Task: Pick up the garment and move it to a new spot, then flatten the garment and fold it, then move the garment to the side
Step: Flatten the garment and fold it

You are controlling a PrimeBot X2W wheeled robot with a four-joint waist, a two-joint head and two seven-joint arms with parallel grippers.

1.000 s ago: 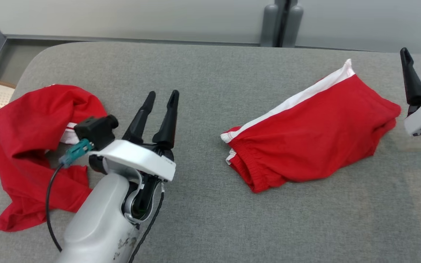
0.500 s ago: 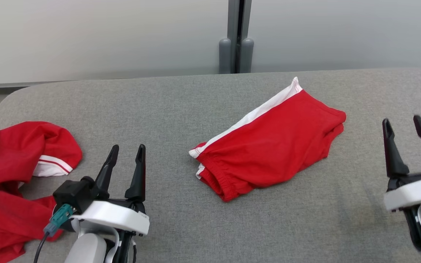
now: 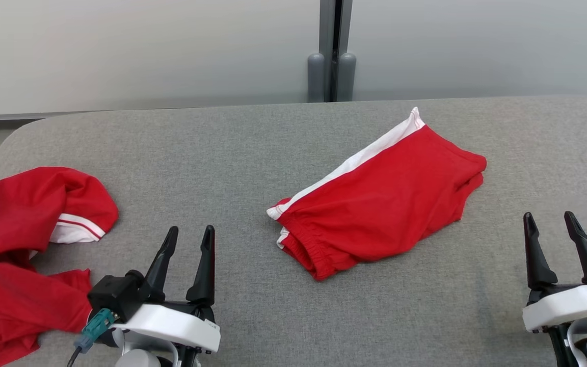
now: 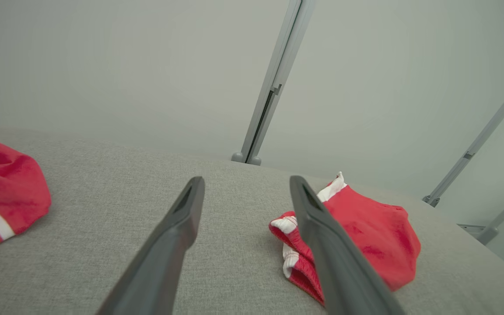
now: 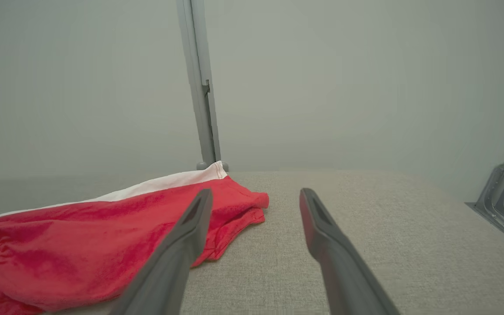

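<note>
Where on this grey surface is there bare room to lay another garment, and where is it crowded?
Bare: the wide patch of the grey surface between the crumpled red garment and the folded red shorts; also the stretch right of the shorts. Crowded: the left end, where the crumpled garment sprawls.

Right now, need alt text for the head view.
Folded red shorts with a white side stripe lie in the middle of a grey cushion, and a crumpled red garment sits at its left edge. The left gripper and right gripper are open and empty at the bottom corners, touching neither.
</note>
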